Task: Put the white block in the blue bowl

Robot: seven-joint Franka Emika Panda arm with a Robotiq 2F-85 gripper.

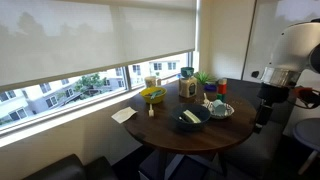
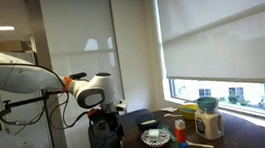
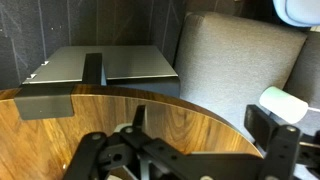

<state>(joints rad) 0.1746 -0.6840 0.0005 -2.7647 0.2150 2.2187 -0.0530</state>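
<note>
The blue bowl (image 1: 192,119) sits on the round desk (image 1: 215,137), and a pale piece, seemingly the white block (image 1: 189,116), lies inside it. The yellow bowl (image 1: 152,95) stands nearer the window (image 1: 60,95). The fingers (image 1: 264,115) hang beside the desk's edge, well apart from both bowls; they are fully open

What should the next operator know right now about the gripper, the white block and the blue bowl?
Gripper: beside the table's edge, away from the bowls. Fully open; no block is seen in it.
Blue bowl: on the round table.
White block: probably the pale thing lying in the bowl; too small to confirm.
Done: possibly the placing.
Left: check the bowl; if the block is missing, find and place it.
</note>
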